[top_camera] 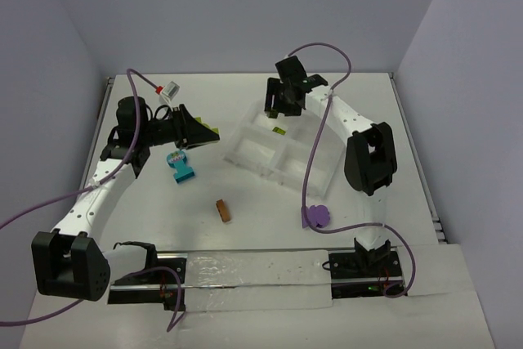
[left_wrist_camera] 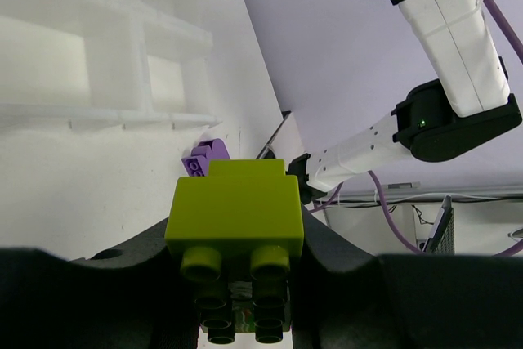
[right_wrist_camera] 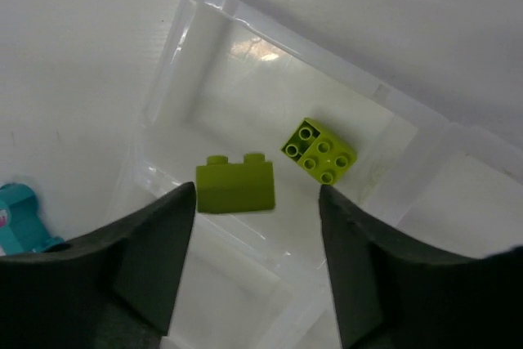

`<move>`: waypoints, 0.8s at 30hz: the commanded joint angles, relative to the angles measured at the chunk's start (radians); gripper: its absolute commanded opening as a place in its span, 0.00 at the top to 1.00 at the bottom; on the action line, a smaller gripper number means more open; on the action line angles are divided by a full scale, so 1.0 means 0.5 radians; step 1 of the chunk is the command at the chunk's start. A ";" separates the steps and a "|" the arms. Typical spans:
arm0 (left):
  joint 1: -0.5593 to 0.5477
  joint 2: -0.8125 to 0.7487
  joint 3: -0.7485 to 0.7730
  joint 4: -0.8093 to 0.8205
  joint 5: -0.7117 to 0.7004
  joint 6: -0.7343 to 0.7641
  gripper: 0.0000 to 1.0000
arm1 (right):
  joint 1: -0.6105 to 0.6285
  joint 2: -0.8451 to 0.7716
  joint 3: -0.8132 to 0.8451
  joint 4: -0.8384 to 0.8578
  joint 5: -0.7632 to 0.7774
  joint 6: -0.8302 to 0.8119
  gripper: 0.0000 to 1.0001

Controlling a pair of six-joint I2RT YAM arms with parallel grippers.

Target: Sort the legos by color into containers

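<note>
Nearest me, on the near side of the tray (top_camera: 255, 161), lie an orange-brown brick (top_camera: 223, 211) and a purple brick (top_camera: 317, 216); a teal brick (top_camera: 181, 167) sits left of the tray; there too the left gripper (top_camera: 198, 131) pinches a lime brick (left_wrist_camera: 234, 218) tight; it should lift it over the tray wall and let go low in the far box, beside the lime brick lying there; above that box the right gripper (top_camera: 279, 109) is opening, just letting go of another lime brick.

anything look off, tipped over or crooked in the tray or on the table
Nothing looks damaged or spilled. The white tray sits askew to the edges of the table, but the lime green brick lying inside it is upright, studs pointing up.
</note>
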 commanded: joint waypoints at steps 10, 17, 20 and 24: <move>-0.067 0.073 0.220 -0.125 -0.002 0.156 1.00 | 0.013 -0.593 -0.026 0.176 -0.253 -0.346 0.18; -0.083 0.103 0.215 -0.013 0.172 0.099 1.00 | 0.189 -1.611 -1.514 1.635 -0.736 -1.198 0.21; -0.097 0.113 0.211 0.024 0.247 0.082 1.00 | 0.270 -1.776 -1.859 2.145 -0.744 -1.304 0.19; -0.161 0.109 0.188 0.148 0.385 0.033 1.00 | 0.415 -1.723 -1.708 1.732 -0.969 -1.651 0.21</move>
